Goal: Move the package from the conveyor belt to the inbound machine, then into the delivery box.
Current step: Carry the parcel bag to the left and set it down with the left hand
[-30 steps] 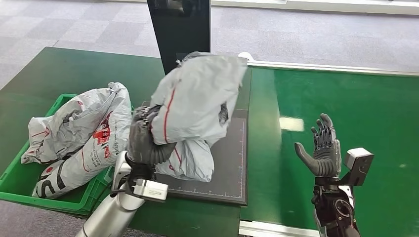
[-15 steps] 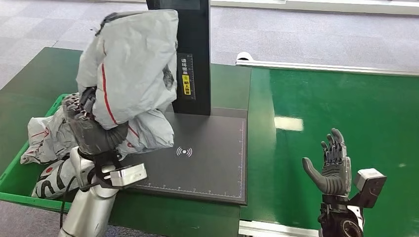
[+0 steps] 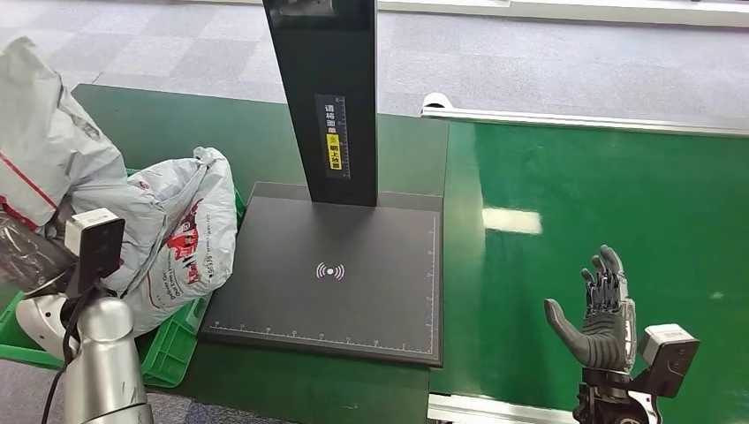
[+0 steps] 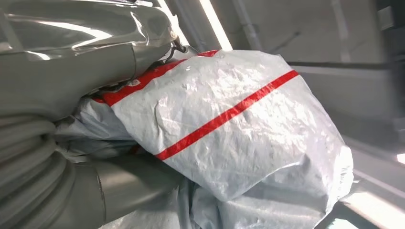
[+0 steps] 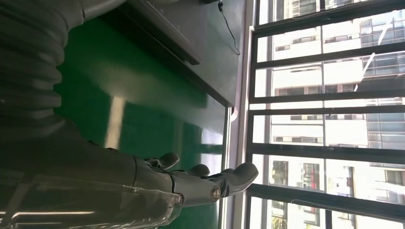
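Package (image 3: 40, 141), grey plastic with red stripes, sits up at the far left edge of my head view, partly cut off by the frame, held above the left end of the green delivery box (image 3: 172, 340). My left hand (image 4: 57, 100) grips it: in the left wrist view the thumb and the fingers clamp the bag's bunched end, and the free bulk of the bag stretches away from the palm. Its long axis runs out from the hand along the red stripe; in the head view the bag stands roughly upright, its bulk above the wrist camera block (image 3: 93, 243).

Below and just beside it, another grey bag with red print (image 3: 181, 238) lies in the delivery box, leaning over the box's right rim toward the inbound machine's black scan plate (image 3: 336, 274). The plate lies flat with its black post (image 3: 327, 97) rising at its far edge. The box's near right corner sits close to the plate's left edge.

To the right, the green conveyor belt (image 3: 609, 185) is a broad glossy surface, its left border running alongside the plate. My right hand (image 3: 596, 314) hovers over the belt's near part with fingers spread and upright, holding nothing. The dark green worktop (image 3: 177, 124) stretches behind the box, with grey floor tiles beyond it.
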You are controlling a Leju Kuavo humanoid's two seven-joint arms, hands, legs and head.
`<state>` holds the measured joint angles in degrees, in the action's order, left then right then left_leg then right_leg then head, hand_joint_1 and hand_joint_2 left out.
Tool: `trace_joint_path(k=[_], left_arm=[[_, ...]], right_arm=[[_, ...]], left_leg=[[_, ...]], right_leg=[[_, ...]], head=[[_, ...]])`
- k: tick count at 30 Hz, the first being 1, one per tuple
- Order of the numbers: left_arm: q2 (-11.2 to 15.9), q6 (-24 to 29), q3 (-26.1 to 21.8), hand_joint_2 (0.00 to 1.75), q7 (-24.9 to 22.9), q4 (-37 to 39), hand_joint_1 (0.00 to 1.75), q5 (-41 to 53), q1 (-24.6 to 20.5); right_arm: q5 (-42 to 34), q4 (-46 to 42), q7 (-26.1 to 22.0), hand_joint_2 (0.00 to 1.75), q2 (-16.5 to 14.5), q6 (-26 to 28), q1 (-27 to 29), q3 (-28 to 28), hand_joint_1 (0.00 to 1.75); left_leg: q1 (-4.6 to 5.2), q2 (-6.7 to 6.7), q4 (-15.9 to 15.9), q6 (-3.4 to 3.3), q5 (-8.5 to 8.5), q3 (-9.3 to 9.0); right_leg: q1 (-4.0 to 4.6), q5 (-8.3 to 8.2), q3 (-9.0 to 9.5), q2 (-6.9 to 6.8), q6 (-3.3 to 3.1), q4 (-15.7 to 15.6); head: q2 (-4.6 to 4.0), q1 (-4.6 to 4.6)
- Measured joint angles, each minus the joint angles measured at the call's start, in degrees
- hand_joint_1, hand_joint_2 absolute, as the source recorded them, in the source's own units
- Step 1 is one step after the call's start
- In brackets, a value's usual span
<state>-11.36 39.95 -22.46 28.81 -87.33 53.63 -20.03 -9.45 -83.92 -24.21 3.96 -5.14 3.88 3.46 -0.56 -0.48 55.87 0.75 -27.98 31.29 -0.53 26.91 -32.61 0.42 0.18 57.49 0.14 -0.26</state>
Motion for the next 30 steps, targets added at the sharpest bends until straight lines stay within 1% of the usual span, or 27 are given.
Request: trace_joint_path(k=[2, 4, 6, 7, 8, 11, 16, 19, 20, 21, 22, 23, 24, 25, 26, 28, 30], left_arm=[[0.72, -0.3, -1.76, 1.75, -4.13, 1.57, 1.75, 1.9, 0.19], [2.37, -2.31, -2.14, 1.75, -11.91, 3.76, 1.75, 4.75, 0.61], [4.69, -6.69, -1.23, 1.75, -20.85, 6.72, 1.75, 7.65, 1.15], [5.87, -9.22, -0.54, 1.75, -24.04, 8.28, 1.75, 8.54, 1.44], [6.92, -11.35, 0.19, 1.75, -26.13, 9.83, 1.75, 9.08, 1.73], [9.15, -15.34, 2.14, 1.75, -28.7, 13.37, 1.75, 9.41, 2.34], [11.5, -24.04, 4.83, 1.75, -31.57, 16.6, 1.75, 8.09, 3.34], [12.26, -25.6, 6.02, 1.75, -32.38, 17.43, 1.75, 7.94, 4.1], [12.48, -25.78, 6.33, 1.75, -32.65, 17.56, 1.68, 7.93, 4.27], [12.68, -25.88, 6.59, 1.75, -32.88, 17.7, 1.53, 7.94, 4.39], [12.85, -25.91, 6.8, 1.75, -33.06, 17.83, 1.2, 7.97, 4.51], [13.02, -25.82, 6.98, 1.75, -33.18, 17.94, 0.76, 8.02, 4.62], [13.14, -25.5, 7.12, 1.75, -33.25, 18.04, 0.4, 8.09, 4.73], [13.24, -24.93, 7.26, 1.75, -33.31, 18.12, 0.1, 8.22, 4.85], [13.31, -24.05, 7.41, 1.75, -33.33, 18.2, 0.0, 8.46, 4.96], [13.37, -21.65, 7.7, 1.75, -33.1, 18.36, 0.0, 9.18, 5.13], [13.43, -17.69, 7.92, 1.75, -31.49, 18.45, 0.0, 9.05, 5.25]], right_arm=[[0.17, -0.35, 0.12, 1.75, -0.18, -0.28, 0.38, 0.16, 0.0], [0.5, -0.67, 0.18, 1.75, -0.3, -0.66, 0.68, 0.46, 0.0], [0.95, -0.92, 0.33, 1.75, -0.34, -1.37, 0.79, 0.91, 0.0], [1.16, -0.98, 0.43, 1.75, -0.35, -1.78, 0.78, 1.14, 0.0], [1.36, -0.99, 0.53, 1.75, -0.35, -2.19, 0.75, 1.36, 0.0], [1.67, -0.99, 0.78, 1.75, -0.36, -2.86, 0.71, 1.85, 0.0], [1.35, -0.99, 1.53, 1.75, -0.59, -5.55, 0.19, 2.04, 0.0], [1.07, -0.99, 1.61, 1.75, -0.77, -6.32, 0.04, 2.03, 0.0], [1.05, -0.99, 1.61, 1.75, -0.81, -6.42, 0.02, 2.02, 0.0], [1.05, -0.99, 1.61, 1.75, -0.84, -6.49, 0.02, 2.02, 0.0], [1.04, -0.99, 1.63, 1.75, -0.87, -6.54, 0.02, 2.02, 0.0], [1.04, -0.99, 1.7, 1.75, -0.9, -6.58, 0.01, 2.02, 0.0], [1.04, -0.99, 1.83, 1.75, -0.91, -6.61, 0.0, 2.02, 0.0], [1.05, -0.99, 1.96, 1.75, -0.91, -6.61, -0.02, 2.02, 0.0], [1.05, -0.99, 2.09, 1.75, -0.92, -6.57, -0.04, 2.02, 0.0], [1.06, -0.99, 2.19, 1.75, -0.95, -6.46, -0.06, 2.02, 0.0], [1.05, -0.99, 2.21, 1.75, -0.99, -6.2, -0.02, 2.02, 0.0]], left_leg=[[0.0, 0.0, 0.0, -0.01, -0.01, -0.01], [0.0, 0.0, 0.0, 0.0, -0.01, -0.02], [-0.02, 0.0, 0.0, 0.01, -0.01, -0.02], [-0.03, 0.0, -0.01, 0.01, 0.0, -0.02], [-0.03, 0.0, -0.01, 0.02, 0.0, -0.02], [-0.03, -0.01, -0.02, 0.02, 0.01, -0.03], [0.01, -0.16, -0.01, 0.01, 0.01, -0.08], [0.03, -0.34, -0.01, 0.01, 0.01, -0.11], [0.03, -0.38, -0.01, 0.01, 0.01, -0.12], [0.03, -0.4, -0.01, 0.01, 0.01, -0.15], [0.03, -0.4, -0.01, 0.01, 0.02, -0.18], [0.03, -0.4, -0.01, 0.01, 0.02, -0.21], [0.03, -0.4, -0.01, 0.0, 0.02, -0.24], [0.03, -0.39, -0.01, 0.0, 0.02, -0.25], [0.02, -0.39, -0.01, 0.0, 0.03, -0.26], [0.02, -0.39, -0.01, -0.01, 0.04, -0.26], [0.02, -0.38, -0.01, -0.01, 0.04, -0.27]], right_leg=[[0.0, 0.0, -0.02, 0.0, 0.0, 0.0], [0.0, 0.0, -0.05, 0.0, 0.0, -0.01], [0.02, 0.01, -0.05, 0.0, -0.01, -0.01], [0.03, 0.01, -0.05, 0.0, -0.01, 0.0], [0.03, 0.01, -0.04, 0.0, -0.02, 0.0], [0.03, 0.01, 0.0, -0.01, -0.02, 0.01], [-0.03, 0.02, 0.12, -0.17, 0.0, 0.0], [-0.05, 0.05, 0.2, -0.37, 0.02, 0.0], [-0.05, 0.05, 0.24, -0.4, 0.03, 0.0], [-0.05, 0.05, 0.27, -0.41, 0.03, 0.0], [-0.05, 0.05, 0.3, -0.42, 0.03, 0.0], [-0.04, 0.05, 0.33, -0.42, 0.03, 0.0], [-0.04, 0.05, 0.35, -0.41, 0.03, 0.0], [-0.04, 0.05, 0.36, -0.41, 0.03, 0.0], [-0.04, 0.05, 0.37, -0.41, 0.03, 0.0], [-0.03, 0.05, 0.37, -0.41, 0.02, 0.0], [-0.03, 0.05, 0.37, -0.41, 0.02, 0.0]], head=[[0.01, -0.01], [0.0, -0.02], [-0.01, -0.03], [0.0, -0.02], [-0.01, -0.02], [-0.01, -0.02], [0.0, -0.02], [-0.01, -0.01], [-0.01, -0.01], [-0.01, -0.01], [-0.01, -0.01], [-0.01, -0.02], [0.0, -0.01], [-0.01, -0.02], [-0.01, -0.02], [0.0, -0.02], [0.01, -0.02]])
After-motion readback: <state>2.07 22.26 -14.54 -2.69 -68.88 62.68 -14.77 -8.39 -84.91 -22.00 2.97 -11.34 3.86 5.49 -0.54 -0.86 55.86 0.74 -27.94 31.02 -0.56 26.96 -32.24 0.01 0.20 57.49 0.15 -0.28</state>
